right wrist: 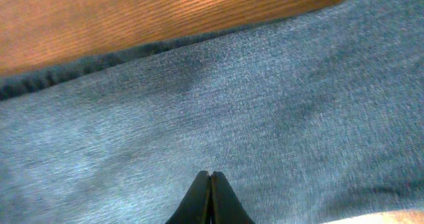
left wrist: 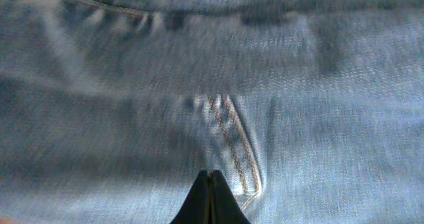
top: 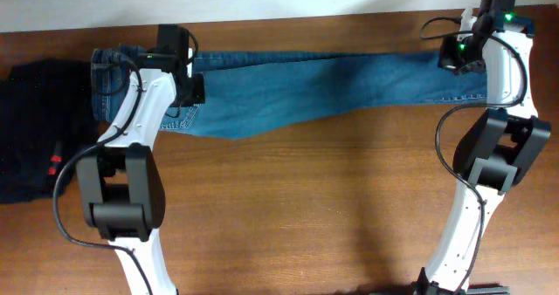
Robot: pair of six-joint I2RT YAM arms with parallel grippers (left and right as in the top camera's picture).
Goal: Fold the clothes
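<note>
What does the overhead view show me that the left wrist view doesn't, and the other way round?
Only overhead: the whole jeans stretched along the far edge of the table, the black garment beside their waist end, and the right hand at the leg end.
Only left wrist: the left hand shut, its tips meeting above puckered denim beside a light stitched seam.
Both: blue denim under the left hand.

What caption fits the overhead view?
Jeans stretched across the table; left gripper shut at the waist end, right gripper shut at the leg end.
</note>
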